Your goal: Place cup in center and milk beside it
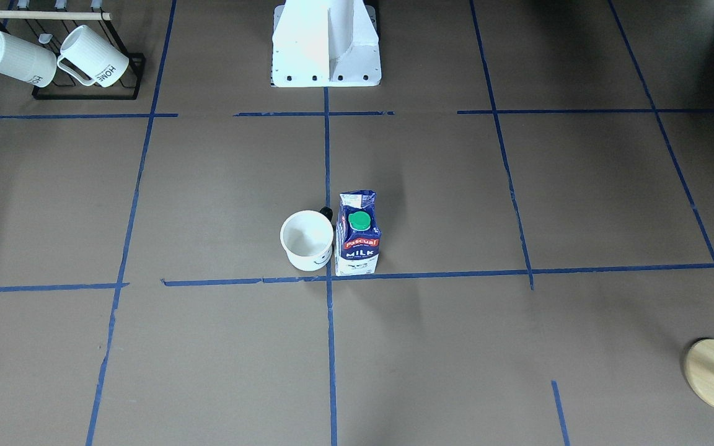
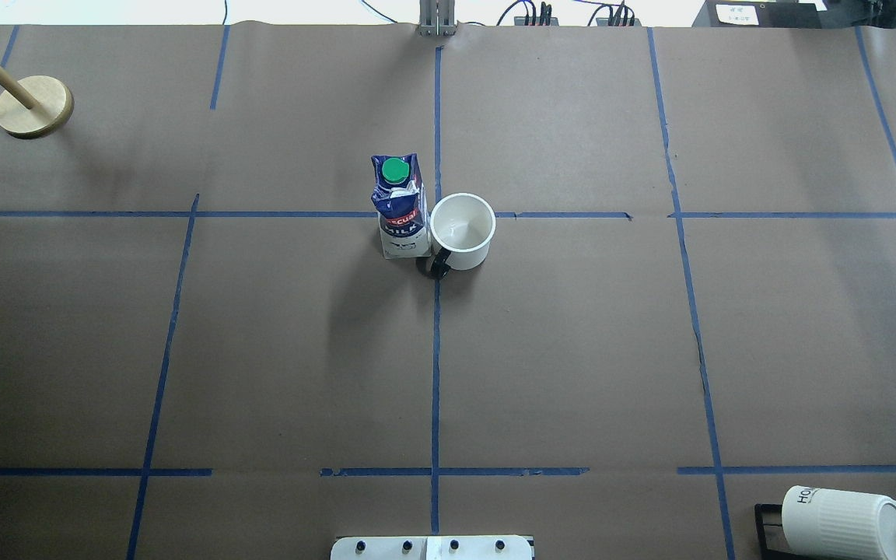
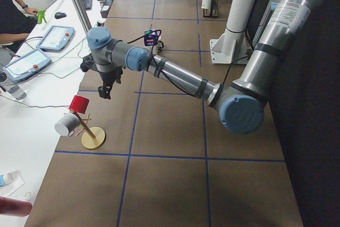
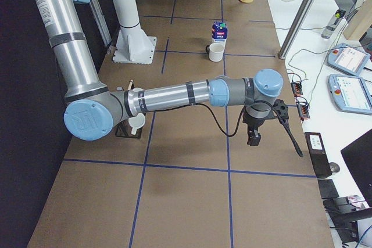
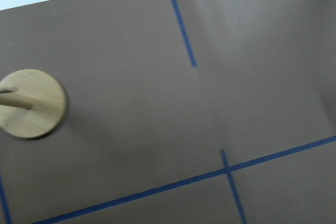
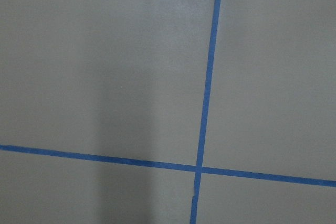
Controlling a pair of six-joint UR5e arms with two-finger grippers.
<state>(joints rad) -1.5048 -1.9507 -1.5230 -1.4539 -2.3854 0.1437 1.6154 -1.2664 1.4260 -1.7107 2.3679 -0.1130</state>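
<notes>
The cup (image 1: 306,238) is being seen upright just on the robot's side of the center (image 1: 330,278), on the robot's right of the long tape line. Its bare white inside is being shown, and its black handle is being turned toward the robot. The milk (image 1: 357,238) is being seen upright just beside it, across that line; whether the two are touching cannot be told. The carton's green cap is being kept screwed on.

"Pascual" in red and "MILK" in white are being read on the carton. "HOME" is being read on ribbed mugs hung on the rack (image 1: 87,62), well apart from the center.

Open brown surface is being left on all sides of the center. The left gripper (image 3: 105,90) and right gripper (image 4: 254,136) are being held above it, well away toward the far edge. The left one's jaws are being kept spread; whether the right one's are spread cannot be told.
</notes>
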